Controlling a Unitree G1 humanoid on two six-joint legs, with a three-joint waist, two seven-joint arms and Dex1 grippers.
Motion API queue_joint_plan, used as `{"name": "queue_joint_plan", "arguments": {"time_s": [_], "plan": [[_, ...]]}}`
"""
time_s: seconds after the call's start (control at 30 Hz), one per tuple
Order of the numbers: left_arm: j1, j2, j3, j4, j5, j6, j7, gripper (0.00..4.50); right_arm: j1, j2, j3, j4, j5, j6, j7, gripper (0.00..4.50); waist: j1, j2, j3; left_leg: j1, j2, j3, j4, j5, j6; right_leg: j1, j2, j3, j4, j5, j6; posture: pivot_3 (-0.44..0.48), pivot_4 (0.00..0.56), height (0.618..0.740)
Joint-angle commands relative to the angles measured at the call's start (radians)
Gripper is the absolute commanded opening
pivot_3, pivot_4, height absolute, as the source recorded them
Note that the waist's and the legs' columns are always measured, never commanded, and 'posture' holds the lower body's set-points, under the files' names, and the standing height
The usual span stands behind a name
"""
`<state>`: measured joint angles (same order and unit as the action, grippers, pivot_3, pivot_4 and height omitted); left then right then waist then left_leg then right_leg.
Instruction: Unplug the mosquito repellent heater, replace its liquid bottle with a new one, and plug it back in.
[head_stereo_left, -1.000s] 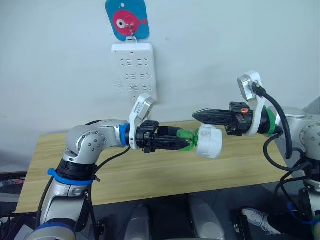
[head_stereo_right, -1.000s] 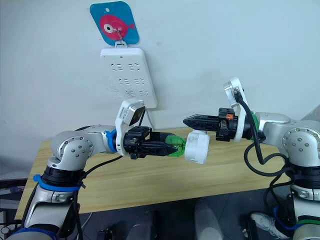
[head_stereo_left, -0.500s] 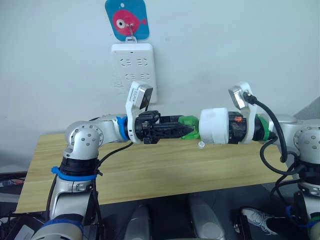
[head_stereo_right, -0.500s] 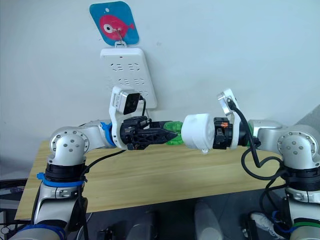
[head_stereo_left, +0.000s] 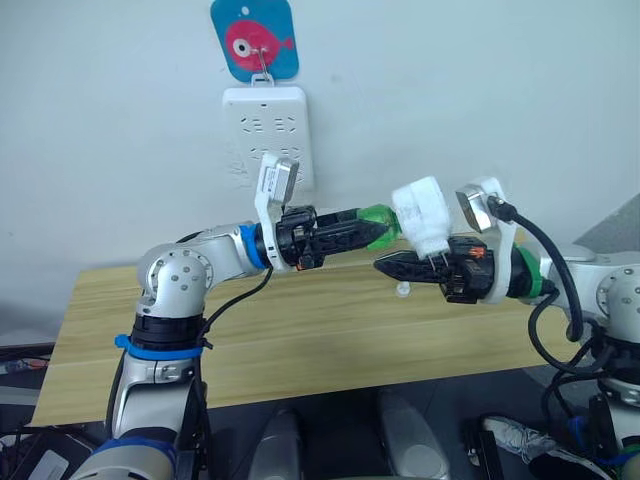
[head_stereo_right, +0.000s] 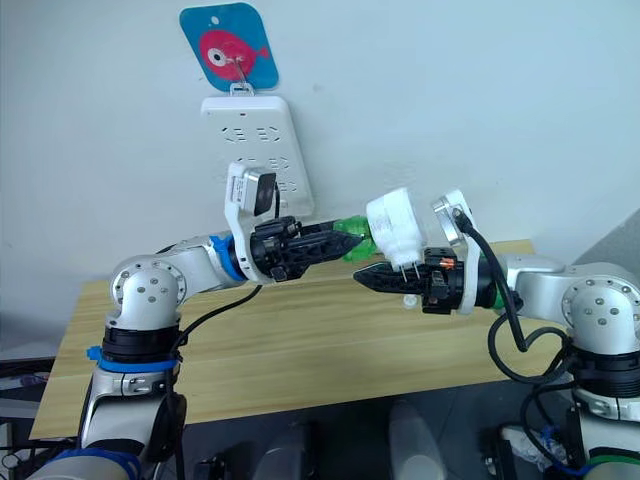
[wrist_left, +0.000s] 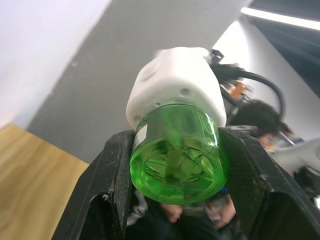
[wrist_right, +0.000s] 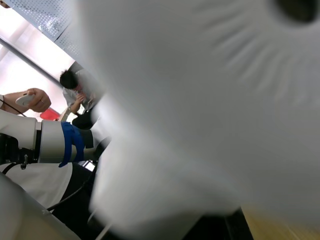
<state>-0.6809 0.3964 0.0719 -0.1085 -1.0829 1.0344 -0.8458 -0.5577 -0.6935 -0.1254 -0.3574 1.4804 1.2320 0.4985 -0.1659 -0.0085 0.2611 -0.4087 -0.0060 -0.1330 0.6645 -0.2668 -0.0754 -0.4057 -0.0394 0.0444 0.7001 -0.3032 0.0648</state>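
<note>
The heater (head_stereo_left: 422, 214) is held in mid-air at the centre of the head views, above the table (head_stereo_left: 300, 340) and below and right of the power strip (head_stereo_left: 268, 140) on the wall. It is tilted, with its two prongs pointing down toward the right gripper (head_stereo_left: 385, 266). A green bottle (head_stereo_left: 377, 220) is fitted into the heater's left end. The bottle is clamped between the fingers of the left gripper (head_stereo_left: 372, 224), which reaches in from the left of the frame. In the left wrist view the bottle's round green base (wrist_left: 175, 156) is seen gripped between the two black fingers (wrist_left: 112, 175), with the white heater body (wrist_left: 176, 82) beyond it.

The right gripper lies just under the heater, its black fingers pointing left. From the head views its fingers appear brought together at the tip, and nothing is seen held between them; whether the heater rests on them cannot be told. The right wrist view is largely covered by the blurred white heater (wrist_right: 210, 100). At the left of that view a person (wrist_right: 75, 90) is seen seated in the background, and a hand (wrist_right: 31, 100) holding a small object.

A blue card with a pink fish (head_stereo_left: 255, 38) is hung above the power strip. A small clear item (head_stereo_left: 402, 290) is seen on the table below the right gripper.
</note>
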Motion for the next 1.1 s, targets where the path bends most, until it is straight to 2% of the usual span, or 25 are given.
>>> {"name": "queue_joint_plan", "arguments": {"time_s": [0.03,0.23,0.53,0.6,0.73,0.9,1.1], "plan": [[-0.003,0.004,-0.004,-0.013,0.032,-0.032,-0.006,2.26,0.006,-0.026,-0.040,-0.051,0.068,-0.027,-0.014,0.00,0.000,0.000,0.000,0.000,0.000,0.000,0.000,0.000,0.000,0.000,0.000,0.000,0.000,0.000,0.000,-0.215,0.189,0.734],[-0.004,0.006,-0.019,-0.007,0.065,-0.042,-0.017,2.26,-0.004,-0.043,-0.031,-0.068,0.078,-0.044,-0.015,0.00,-0.001,0.000,0.000,0.000,0.000,0.000,0.000,0.000,0.000,0.000,0.000,0.000,0.000,0.000,0.000,-0.218,0.190,0.734],[0.004,0.009,-0.036,-0.011,0.117,-0.071,-0.024,2.26,-0.033,-0.071,-0.004,-0.110,-0.027,-0.070,0.082,0.00,0.000,0.000,0.000,0.000,0.000,0.000,0.000,0.000,0.000,0.000,0.000,0.000,0.000,0.000,0.000,-0.211,0.186,0.734],[0.003,-0.002,-0.021,-0.003,0.097,-0.056,-0.011,2.26,-0.038,-0.090,0.009,-0.127,-0.058,-0.069,0.119,0.00,0.001,0.000,0.000,0.000,0.000,0.000,0.000,0.000,0.000,0.000,0.000,0.000,0.000,0.000,0.000,-0.213,0.186,0.734],[-0.015,0.012,0.004,0.022,0.043,0.005,-0.033,2.26,-0.007,-0.172,0.048,-0.188,-0.184,-0.101,0.248,0.00,0.001,0.000,0.000,0.000,0.000,0.000,0.000,0.000,0.000,0.000,0.000,0.000,0.000,0.000,0.000,-0.215,0.185,0.734],[-0.052,0.046,0.031,0.066,-0.025,0.095,-0.073,2.26,0.052,-0.276,0.115,-0.232,-0.402,-0.235,0.432,0.00,0.001,0.000,0.000,0.000,0.000,-0.001,0.000,0.000,0.000,0.000,0.000,-0.001,0.000,0.000,0.000,-0.219,0.182,0.734],[-0.051,0.114,-0.018,0.058,-0.007,0.136,-0.175,2.26,0.068,-0.291,0.139,-0.191,-0.537,-0.344,0.526,0.00,-0.002,0.000,0.000,0.000,0.000,0.000,0.000,0.000,0.000,0.000,0.000,0.000,0.000,0.000,0.000,-0.222,0.179,0.734]]}}
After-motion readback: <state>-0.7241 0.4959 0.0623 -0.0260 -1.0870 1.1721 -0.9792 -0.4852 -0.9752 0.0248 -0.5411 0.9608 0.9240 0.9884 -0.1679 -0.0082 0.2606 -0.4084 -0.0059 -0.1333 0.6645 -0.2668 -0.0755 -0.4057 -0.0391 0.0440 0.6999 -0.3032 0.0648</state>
